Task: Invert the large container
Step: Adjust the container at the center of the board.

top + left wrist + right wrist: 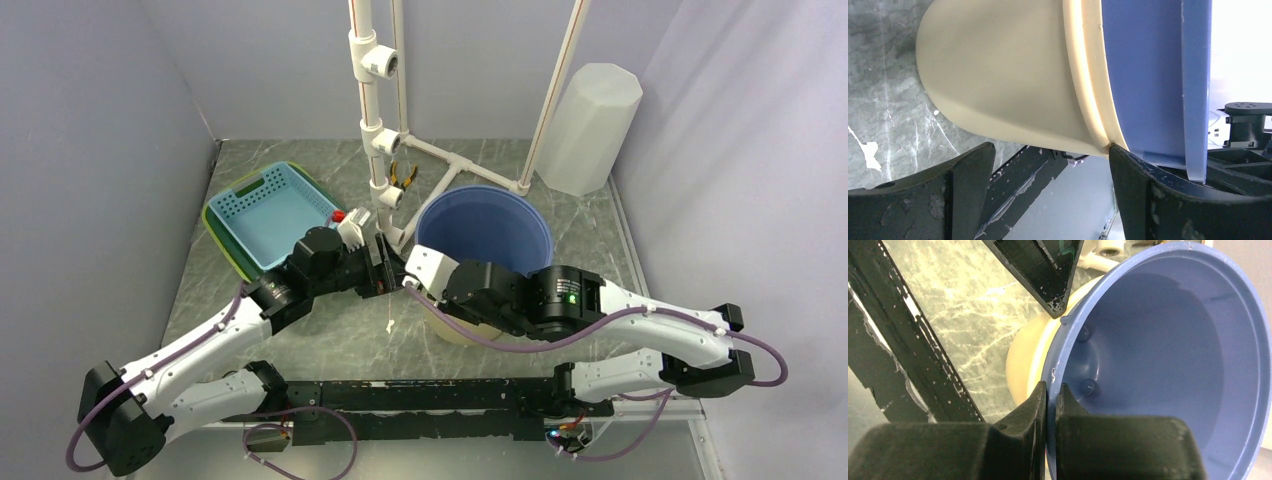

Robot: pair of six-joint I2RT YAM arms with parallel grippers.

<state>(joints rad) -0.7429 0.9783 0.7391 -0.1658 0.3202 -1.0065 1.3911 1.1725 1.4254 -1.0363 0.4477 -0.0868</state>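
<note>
The large container [485, 235] is a bucket, blue inside and cream outside, standing mid-table with its mouth up and apparently tipped a little toward the back. My right gripper [1052, 387] is shut on its near-left rim, one finger inside and one outside the blue wall [1158, 350]. At the container's left side my left gripper [1049, 150] stands open. One of its fingertips [1115, 150] touches the cream band under the rim, while the other stays clear of the cream wall [1013, 75]. From above, both grippers [395, 270] meet at the left edge of the rim.
A teal basket [268, 205] in a green tray sits at the back left, with a small red and white object [345, 220] beside it. A white pipe frame [385, 130] with hanging pliers [403, 175] rises behind the bucket. A translucent white bin [590, 125] leans at the back right.
</note>
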